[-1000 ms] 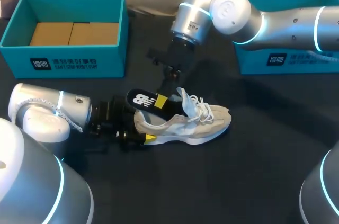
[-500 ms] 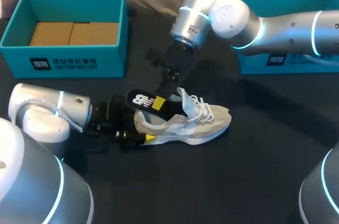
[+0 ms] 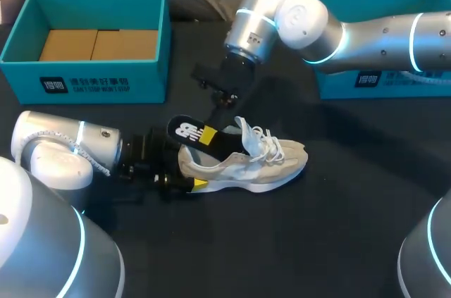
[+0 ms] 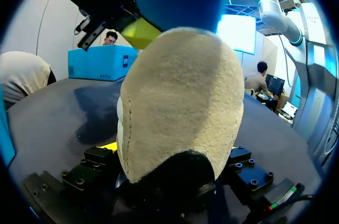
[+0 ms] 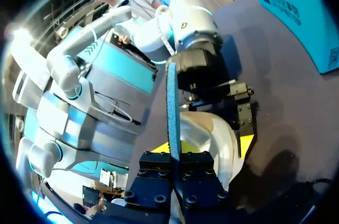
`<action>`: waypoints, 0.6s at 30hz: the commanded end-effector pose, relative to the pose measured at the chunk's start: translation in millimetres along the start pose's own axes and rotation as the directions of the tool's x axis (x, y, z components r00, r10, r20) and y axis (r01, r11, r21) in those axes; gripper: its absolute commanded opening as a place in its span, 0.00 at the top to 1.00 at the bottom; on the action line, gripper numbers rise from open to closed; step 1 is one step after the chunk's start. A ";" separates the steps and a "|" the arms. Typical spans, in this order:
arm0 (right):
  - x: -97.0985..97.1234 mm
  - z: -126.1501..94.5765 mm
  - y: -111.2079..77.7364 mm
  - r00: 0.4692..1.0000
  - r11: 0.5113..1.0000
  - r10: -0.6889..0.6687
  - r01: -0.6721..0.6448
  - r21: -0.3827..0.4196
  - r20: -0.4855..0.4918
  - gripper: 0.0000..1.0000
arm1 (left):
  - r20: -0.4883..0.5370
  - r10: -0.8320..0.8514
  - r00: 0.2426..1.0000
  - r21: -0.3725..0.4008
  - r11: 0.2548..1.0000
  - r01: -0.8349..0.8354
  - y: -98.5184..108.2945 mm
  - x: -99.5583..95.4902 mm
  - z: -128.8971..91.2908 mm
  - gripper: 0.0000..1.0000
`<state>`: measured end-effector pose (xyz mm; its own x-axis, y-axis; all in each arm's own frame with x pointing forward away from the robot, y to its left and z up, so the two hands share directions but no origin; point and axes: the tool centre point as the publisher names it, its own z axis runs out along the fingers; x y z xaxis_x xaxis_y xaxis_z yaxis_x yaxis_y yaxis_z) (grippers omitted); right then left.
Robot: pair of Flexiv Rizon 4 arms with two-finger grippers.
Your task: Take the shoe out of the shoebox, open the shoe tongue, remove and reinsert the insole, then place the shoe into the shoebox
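Beige suede and white laces: the shoe (image 3: 246, 160) stands upright on the black counter (image 3: 338, 227), toe towards 3 o'clock and heel towards 9 o'clock, outside both boxes. My left arm lies low along the counter from 9 o'clock. My left end effector (image 3: 187, 165) is clamped on the heel, one yellow tip showing on the near side against the sole and the other hidden behind the shoe. In the left wrist view the rounded heel fills the space between my fingers, pale above and black at its base.

The insole (image 3: 190, 131) stands partly out of the shoe's opening, slanting up and away towards 10 o'clock, black on top with a white mark. Its lower end is down inside the shoe under the raised tongue. My right arm comes in from 3 o'clock and bends down over the shoe. My right end effector (image 3: 208, 133) is closed on the insole from both faces. In the right wrist view the insole stands edge-on between my fingers, a thin blue strip.

A teal box (image 3: 84, 72) with brown cardboard in its bottom sits at 10 o'clock from the shoe, well apart. A second teal box (image 3: 366, 79) sits at 2 o'clock, partly behind my right arm.
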<state>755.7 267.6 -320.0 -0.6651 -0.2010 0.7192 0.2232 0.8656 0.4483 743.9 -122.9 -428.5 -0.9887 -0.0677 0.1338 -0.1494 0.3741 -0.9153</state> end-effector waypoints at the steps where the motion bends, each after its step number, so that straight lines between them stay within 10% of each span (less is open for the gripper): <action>1: 7.3 -12.0 5.7 0.999 0.999 -0.022 0.024 -0.047 0.033 1.00 | 0.002 -0.001 1.000 -0.004 1.000 0.001 3.5 -0.7 2.6 1.00; 18: 30.0 -72.4 82.5 0.961 0.957 -0.179 0.220 -0.190 0.212 1.00 | 0.002 -0.001 1.000 -0.004 1.000 0.001 3.5 -0.7 2.6 1.00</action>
<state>805.6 301.0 -232.9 -0.8055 -0.2719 0.5266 0.2134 0.6959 0.6857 744.0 -122.9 -428.5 -0.9887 -0.0679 0.1338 -0.1496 0.3741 -0.9153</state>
